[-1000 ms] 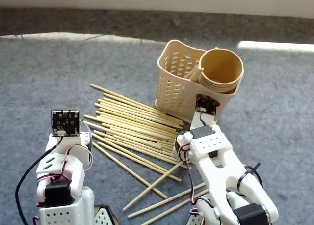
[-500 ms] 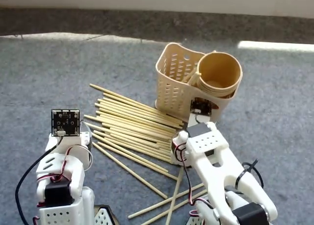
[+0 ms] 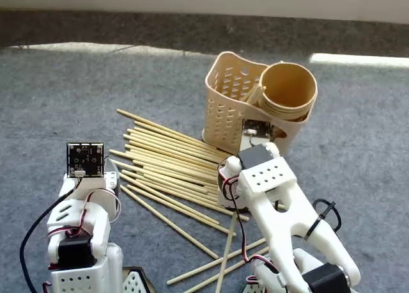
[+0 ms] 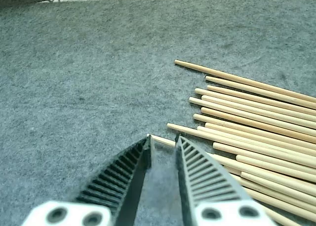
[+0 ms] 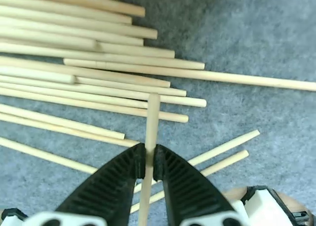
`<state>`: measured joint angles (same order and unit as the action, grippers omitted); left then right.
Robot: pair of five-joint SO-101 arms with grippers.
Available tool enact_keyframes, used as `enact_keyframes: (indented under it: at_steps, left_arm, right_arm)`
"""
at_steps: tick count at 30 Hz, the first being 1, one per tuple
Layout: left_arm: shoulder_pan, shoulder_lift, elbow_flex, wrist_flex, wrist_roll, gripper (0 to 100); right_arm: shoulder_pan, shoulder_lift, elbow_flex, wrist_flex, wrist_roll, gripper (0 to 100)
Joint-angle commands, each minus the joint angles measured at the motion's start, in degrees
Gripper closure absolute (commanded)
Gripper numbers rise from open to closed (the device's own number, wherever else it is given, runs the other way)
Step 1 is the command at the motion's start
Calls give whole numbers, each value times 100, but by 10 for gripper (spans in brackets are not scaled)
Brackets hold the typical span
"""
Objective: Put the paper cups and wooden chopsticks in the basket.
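- The right fingers [image 5: 139, 159] are clamped on one chopstick [image 5: 152, 120], gripping it partway along.
- In the last second that chopstick swung from lying diagonally to pointing almost straight back along the right arm. The wrist pulled back from the basket [image 3: 223, 123] toward the chopsticks [image 3: 172, 162] lying on the desk [image 3: 77, 95].
- The basket rocked and settled again. The paper cups [image 3: 289, 88] are already inside it.
- The left fingers [image 4: 143, 152] have not moved. They are slightly apart, over the far stick ends.
- The pick-up looks done, so lifting the chopstick to the basket comes next.
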<state>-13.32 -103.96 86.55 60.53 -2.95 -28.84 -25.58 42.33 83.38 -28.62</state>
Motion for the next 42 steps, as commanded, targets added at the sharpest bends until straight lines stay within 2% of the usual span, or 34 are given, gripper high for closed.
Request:
enact_keyframes:
  at_steps: [1,18,32,42]
  left_arm:
    - [-40,-22,-31,-132,9,902]
    - [-66,-22,-31,-132,9,902]
    - [-66,-22,-31,-132,9,902]
    - [-75,-22,-31,-132,9,902]
  right_arm:
    - [-57,-136,-567,356,-9,993]
    - [-57,-3143,-752,514,-26,993]
    - [-48,-4488,-752,-1059,9,993]
    - [-40,-4875,-708,-2668,1758,993]
